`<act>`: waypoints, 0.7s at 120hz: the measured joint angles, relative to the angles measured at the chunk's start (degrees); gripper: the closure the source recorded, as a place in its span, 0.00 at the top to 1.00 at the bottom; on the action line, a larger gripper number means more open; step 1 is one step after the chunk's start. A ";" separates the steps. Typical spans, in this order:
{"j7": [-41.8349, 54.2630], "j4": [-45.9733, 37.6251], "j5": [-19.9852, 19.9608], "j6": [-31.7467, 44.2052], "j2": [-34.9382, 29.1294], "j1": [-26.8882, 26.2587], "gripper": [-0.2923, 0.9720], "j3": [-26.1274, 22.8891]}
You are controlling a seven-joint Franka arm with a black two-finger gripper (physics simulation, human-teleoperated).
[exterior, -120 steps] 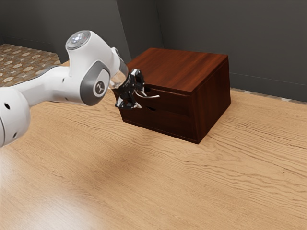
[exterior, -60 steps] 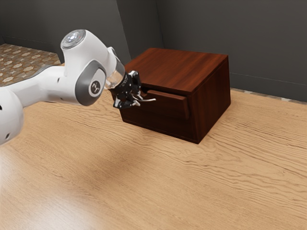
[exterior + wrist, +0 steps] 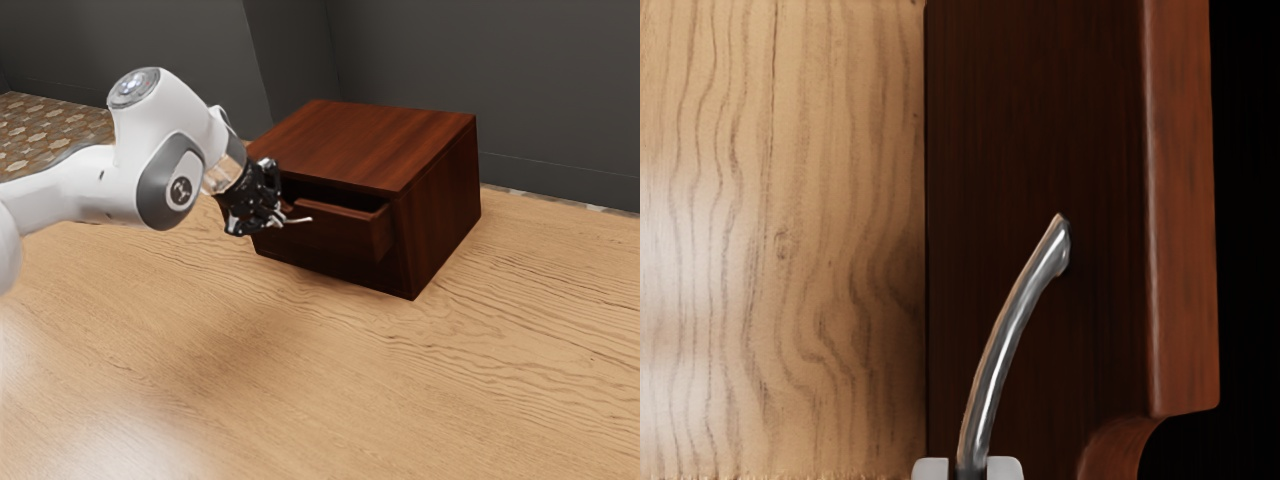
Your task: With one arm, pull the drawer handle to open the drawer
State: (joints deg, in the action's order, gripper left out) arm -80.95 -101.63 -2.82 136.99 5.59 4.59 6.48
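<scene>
Your claw (image 3: 282,213) is clamped on the drawer's handle (image 3: 303,219), and the drawer (image 3: 335,225) stands partly out of the cabinet (image 3: 375,140)

Nearest you lies the light wooden table (image 3: 350,380), and over it the white arm (image 3: 150,175) comes in from the exterior view's left. In the wrist view you see two pale pads (image 3: 931,468) pressing the curved metal handle (image 3: 1015,330) from both sides, with the dark drawer front (image 3: 1090,150) behind it and the table's grain (image 3: 780,250) alongside. The drawer front sits forward of the cabinet's face, with a dark gap showing behind it under the cabinet top. The cabinet stands on the table toward its far side, grey walls (image 3: 520,70) rise behind it, and a patterned floor (image 3: 40,125) shows at the exterior view's upper left
</scene>
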 joint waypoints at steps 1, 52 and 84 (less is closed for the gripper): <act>0.00 -0.15 -0.01 0.01 -0.14 0.01 0.16 0.00; -0.07 -7.16 -0.44 0.32 -6.10 0.38 0.15 -0.06; -0.19 -11.08 -0.42 0.38 -9.44 0.79 0.15 -0.32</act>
State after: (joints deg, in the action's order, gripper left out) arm -81.13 -112.71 -3.24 137.37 -3.84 5.38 6.16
